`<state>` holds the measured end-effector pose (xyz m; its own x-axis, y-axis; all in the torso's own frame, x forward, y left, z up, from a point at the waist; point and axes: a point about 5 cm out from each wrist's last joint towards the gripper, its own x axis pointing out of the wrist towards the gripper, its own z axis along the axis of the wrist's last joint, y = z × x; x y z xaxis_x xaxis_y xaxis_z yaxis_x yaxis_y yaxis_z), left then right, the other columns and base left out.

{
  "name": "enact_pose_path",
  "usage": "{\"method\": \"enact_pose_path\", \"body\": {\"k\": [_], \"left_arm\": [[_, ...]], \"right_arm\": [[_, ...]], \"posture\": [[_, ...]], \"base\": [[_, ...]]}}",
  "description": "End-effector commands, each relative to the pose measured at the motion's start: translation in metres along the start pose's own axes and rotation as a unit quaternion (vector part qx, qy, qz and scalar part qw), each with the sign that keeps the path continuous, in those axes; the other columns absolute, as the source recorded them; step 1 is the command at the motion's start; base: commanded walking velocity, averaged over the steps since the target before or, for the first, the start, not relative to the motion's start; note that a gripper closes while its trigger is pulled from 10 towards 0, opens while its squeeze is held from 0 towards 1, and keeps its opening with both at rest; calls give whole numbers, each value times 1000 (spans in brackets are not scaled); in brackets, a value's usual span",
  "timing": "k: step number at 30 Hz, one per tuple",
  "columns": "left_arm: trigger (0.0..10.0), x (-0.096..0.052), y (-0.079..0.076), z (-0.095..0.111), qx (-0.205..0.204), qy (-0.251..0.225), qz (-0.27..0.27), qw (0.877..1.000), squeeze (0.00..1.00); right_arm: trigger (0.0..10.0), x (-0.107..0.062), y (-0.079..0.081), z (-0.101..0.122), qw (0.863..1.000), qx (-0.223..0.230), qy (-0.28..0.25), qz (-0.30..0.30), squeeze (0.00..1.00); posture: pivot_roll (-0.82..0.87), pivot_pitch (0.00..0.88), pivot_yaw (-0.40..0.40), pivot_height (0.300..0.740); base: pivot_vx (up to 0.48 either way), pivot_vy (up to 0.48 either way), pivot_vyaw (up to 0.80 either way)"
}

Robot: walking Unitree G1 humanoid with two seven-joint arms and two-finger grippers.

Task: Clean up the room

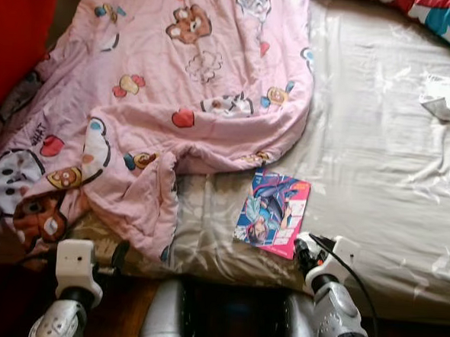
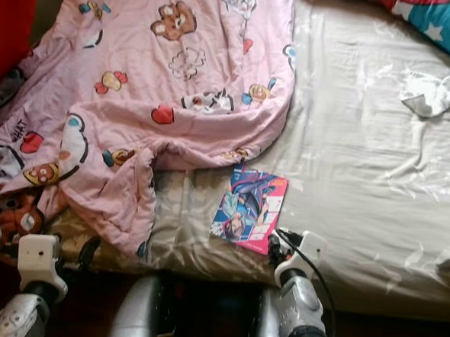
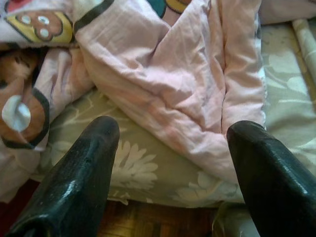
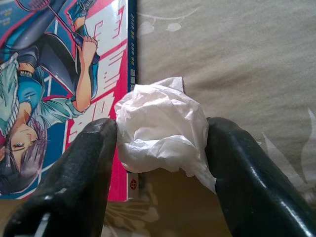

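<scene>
one crumpled white tissue ball [image 4: 160, 129] was pinched between the right gripper [image 4: 158, 148] fingers, above the colourful comic book's [image 1: 272, 214] edge on the bed. it was judged light and soft. the left gripper [image 3: 170, 163] was spread by the pink blanket [image 1: 177, 81].

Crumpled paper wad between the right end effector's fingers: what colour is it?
White, clearest in the right wrist view.

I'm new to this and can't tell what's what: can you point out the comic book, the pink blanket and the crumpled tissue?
comic book [image 1: 272, 214]: left eye view, middle of its cover.
pink blanket [image 1: 178, 66]: left eye view, flat upper part.
crumpled tissue [image 4: 160, 131]: right wrist view, centre of the wad between the right gripper's fingers.
</scene>
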<state>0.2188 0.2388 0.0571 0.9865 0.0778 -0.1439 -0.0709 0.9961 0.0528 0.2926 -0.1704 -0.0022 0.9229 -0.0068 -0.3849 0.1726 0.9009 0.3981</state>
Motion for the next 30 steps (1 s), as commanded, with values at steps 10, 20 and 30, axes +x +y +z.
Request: {"method": "enact_pose_path", "body": {"k": [10,20,30], "left_arm": [[10000,-13,-1,-11,-4,24,14,1000,0],[10000,-16,1,-13,-2,29,20,999,0],[10000,-12,4,-19,0,38,23,999,0]], "right_arm": [[0,-5,-4,-13,1000,-7,27,-3,0],[0,-5,0,-15,1000,-9,27,7,0],[0,-5,2,-15,1000,-11,26,9,0]], "posture": [[133,357,38,633],[132,362,39,633],[129,357,44,633]], "base": [[0,0,0],[0,0,0],[0,0,0]]}}
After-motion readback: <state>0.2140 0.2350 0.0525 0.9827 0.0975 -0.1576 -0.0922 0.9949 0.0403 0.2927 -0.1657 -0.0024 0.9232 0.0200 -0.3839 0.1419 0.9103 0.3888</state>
